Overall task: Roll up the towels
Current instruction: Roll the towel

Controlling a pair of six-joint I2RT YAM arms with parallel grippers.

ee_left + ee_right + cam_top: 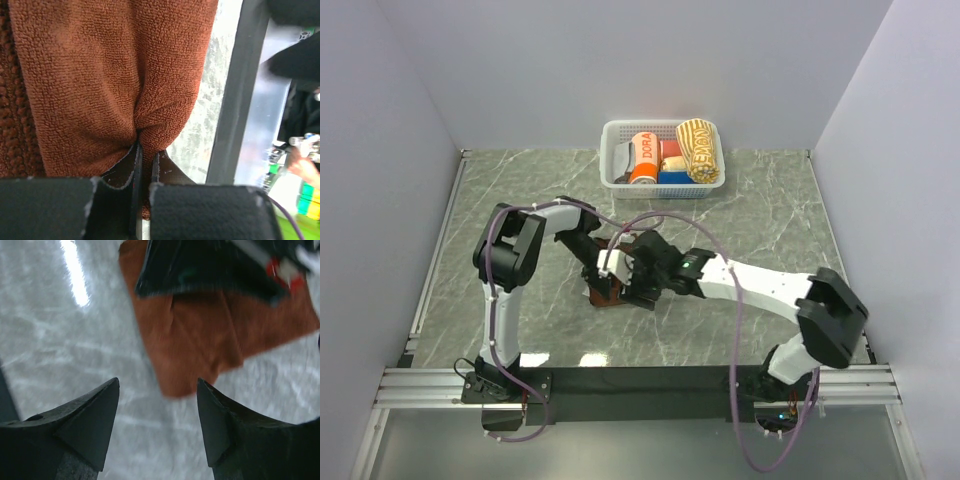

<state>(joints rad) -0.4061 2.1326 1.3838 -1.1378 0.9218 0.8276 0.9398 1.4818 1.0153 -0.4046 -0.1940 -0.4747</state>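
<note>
- Basket [662, 191] sits at far edge of surface [770, 210].
- In the basket: cream towel [700, 152], rolled, striped, at the right end; orange DORA roll [642, 158] toward the left; red roll [672, 150] and blue roll [675, 178] between those two.
- Brown towel [607, 293] is mid-surface, well apart from basket, folded and bunched, under both hands.
- Left hand [146, 152] is closed, pinching a fold of the brown towel.
- Right hand [158, 382] is open, gripping nothing, over bare surface just beside the brown towel's corner.
</note>
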